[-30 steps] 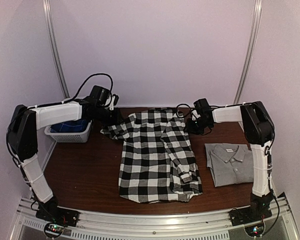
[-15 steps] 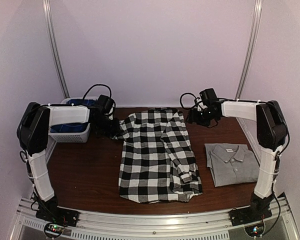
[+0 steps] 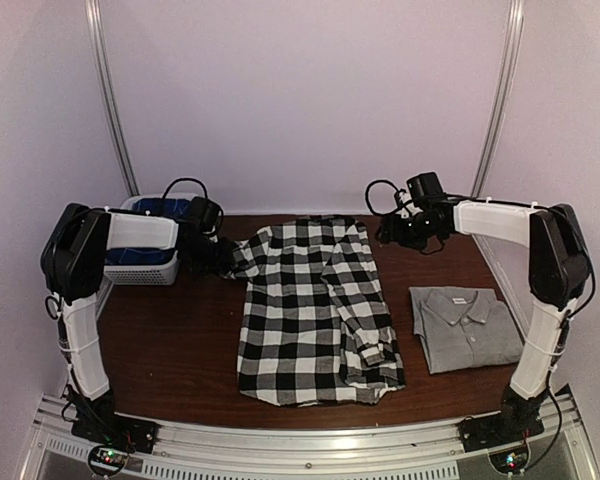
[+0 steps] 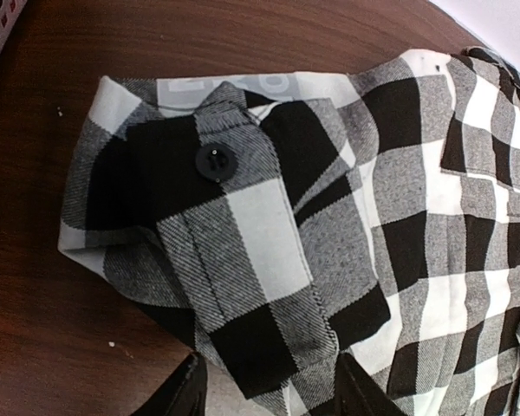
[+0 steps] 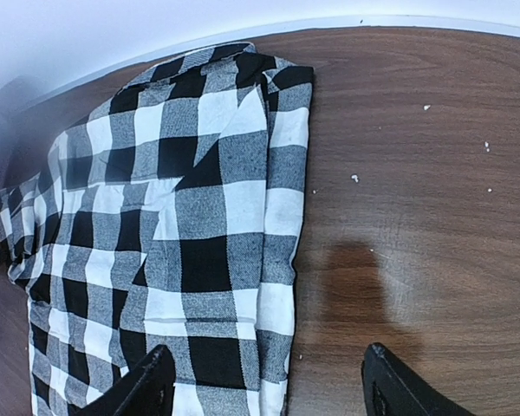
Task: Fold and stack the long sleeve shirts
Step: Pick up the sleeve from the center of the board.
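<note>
Dark wood table (image 3: pixel 170 350) inside white walls (image 3: pixel 300 100) bears the checked shirt (image 3: pixel 315 310).

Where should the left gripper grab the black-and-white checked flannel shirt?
Probably the buttoned cuff of the black-and-white checked flannel shirt: it juts past the body onto the bare brown table at far left, so approach from the left edge.

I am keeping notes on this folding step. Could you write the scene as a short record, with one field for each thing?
checked shirt: flat on the table, one sleeve laid along its body
grey shirt: folded, on the right arm's side, not touching the checked shirt
left pincer: open, over the cuff
right pincer: open, holding nothing
basket: far left corner
stacked: not yet
</note>
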### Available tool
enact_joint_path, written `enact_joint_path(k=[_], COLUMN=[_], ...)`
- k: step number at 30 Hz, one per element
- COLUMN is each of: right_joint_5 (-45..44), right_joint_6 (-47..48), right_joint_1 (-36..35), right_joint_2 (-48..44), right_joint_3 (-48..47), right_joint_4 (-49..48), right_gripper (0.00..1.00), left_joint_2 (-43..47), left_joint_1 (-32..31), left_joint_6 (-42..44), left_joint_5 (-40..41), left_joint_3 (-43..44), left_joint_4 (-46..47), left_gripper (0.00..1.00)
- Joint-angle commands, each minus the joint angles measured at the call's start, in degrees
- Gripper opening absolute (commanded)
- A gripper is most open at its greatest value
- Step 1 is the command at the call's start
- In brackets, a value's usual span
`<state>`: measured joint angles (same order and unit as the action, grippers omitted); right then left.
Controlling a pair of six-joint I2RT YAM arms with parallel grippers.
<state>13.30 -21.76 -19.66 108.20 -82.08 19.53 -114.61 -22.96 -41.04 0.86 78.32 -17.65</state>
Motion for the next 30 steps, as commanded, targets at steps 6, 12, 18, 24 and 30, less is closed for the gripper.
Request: enact_joint_path(k=[6,12,18,24,30], right_joint_5=[0.00,0.05,-0.03,-0.17,2.90], right_joint_6=[0.58,0.33,0.23,0.16,-1.24], right_joint_1=[-0.73,-0.88,-1.58,-3.02,-6.01], right_joint_2=[-3.90,-4.60,-5.24,-5.03,-4.47], right_joint_3=[1.47,1.75,1.76,1.76,1.86], right_joint_4=[-0.46,-0.27,-0.52,-1.39,-5.01], right_gripper=[0.74,0.73,0.73,0.73,0.72], left_joint_2=[-3.70,-4.69,-2.55,1.39,5.09], left_joint_1=[1.32,1.43,1.43,1.34,1.05], left_joint_6=[-3.02,-2.92,-1.67,-0.97,-3.22], left_joint_5=[-3.96,-4.57,-6.72,-11.20,-18.25], left_joint_3=[0.95,1.81,1.79,2.01,1.33], left_joint_4=[7.22,7.53,7.45,7.96,10.42], left_gripper=[0.50,0.33,0.03,0.00,0.00])
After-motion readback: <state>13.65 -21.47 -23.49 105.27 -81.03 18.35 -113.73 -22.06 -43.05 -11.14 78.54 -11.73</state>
